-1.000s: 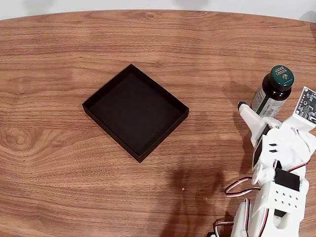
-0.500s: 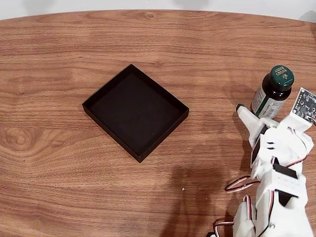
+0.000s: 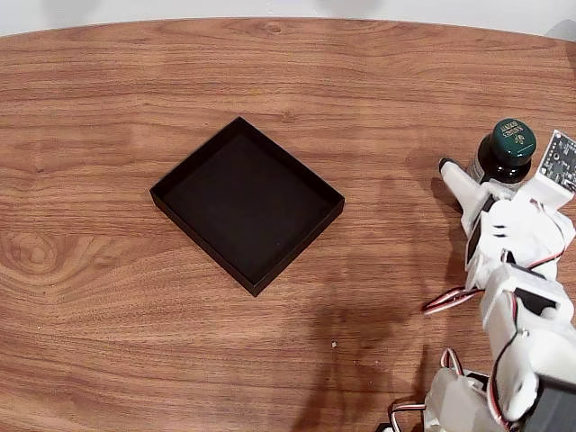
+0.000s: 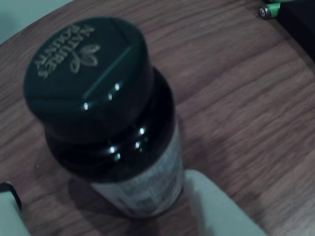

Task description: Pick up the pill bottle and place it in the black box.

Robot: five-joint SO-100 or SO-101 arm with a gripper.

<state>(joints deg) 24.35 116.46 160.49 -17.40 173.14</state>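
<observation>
Pill bottle (image 4: 106, 123): dark-green cap (image 4: 86, 66) embossed "NATURE'S BOUNTY" around a leaf emblem, legible in the wrist view. Label (image 4: 147, 189) carries print, too blurred to read. In the fixed view, cap lettering too small to read.

The wooden table (image 3: 108, 81) bears the black box (image 3: 247, 203), the pill bottle (image 3: 504, 151), perhaps a battery (image 4: 269, 10).

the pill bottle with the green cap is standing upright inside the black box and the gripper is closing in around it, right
Not quite. The pill bottle stands upright on the bare wooden table, far right of the black box, which holds nothing, as the fixed view shows. The gripper is indeed at the bottle, its fingers on either side.
</observation>
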